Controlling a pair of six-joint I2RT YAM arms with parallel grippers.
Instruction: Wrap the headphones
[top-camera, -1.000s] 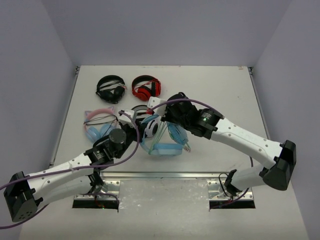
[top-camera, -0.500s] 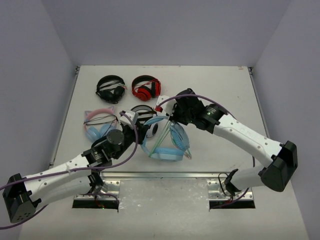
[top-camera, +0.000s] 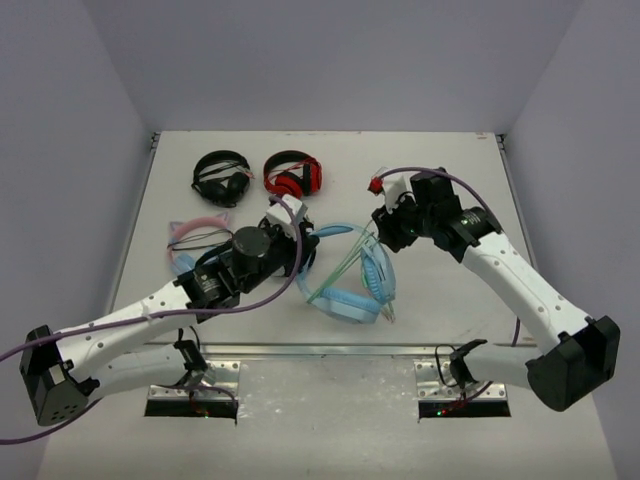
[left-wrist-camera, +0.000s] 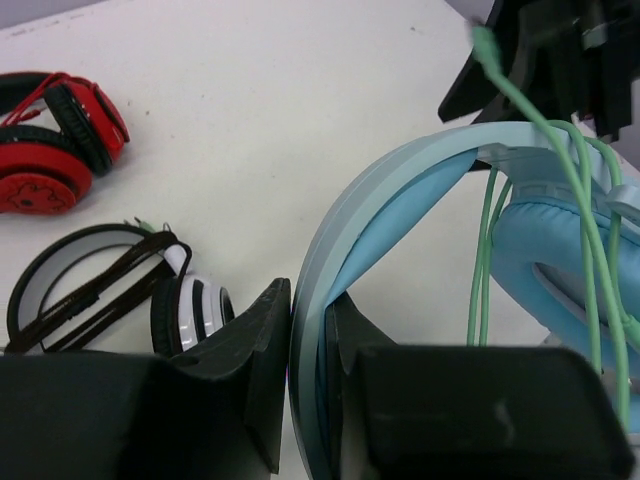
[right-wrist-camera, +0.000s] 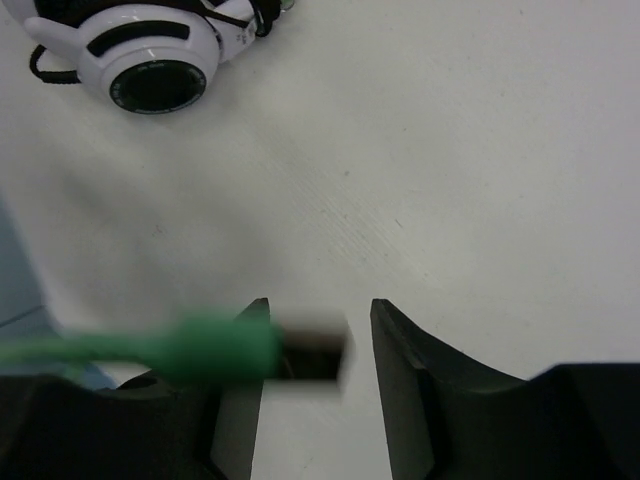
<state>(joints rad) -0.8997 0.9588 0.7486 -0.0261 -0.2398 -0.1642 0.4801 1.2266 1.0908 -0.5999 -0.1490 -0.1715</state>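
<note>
the headphones (top-camera: 352, 298) sit just right of the white-and-black pair (left-wrist-camera: 120, 290), their smooth pale-blue headband (left-wrist-camera: 400, 180) standing on edge. the band curves away from the left gripper (left-wrist-camera: 310, 300), whose black fingers are pinched tight on it, toward the cushioned oval cup (left-wrist-camera: 545, 260). thin, rubbery green cable (left-wrist-camera: 548, 140) crosses the cup in loose strands. beyond the cup, the right gripper (right-wrist-camera: 312, 320) has its jaws partly spread. the cable's dark plug (right-wrist-camera: 312, 352) lies between them, too blurred to tell if it touches either finger.

A white table (top-camera: 440, 170) stands between plain, evenly lit lavender walls (top-camera: 300, 60).
</note>
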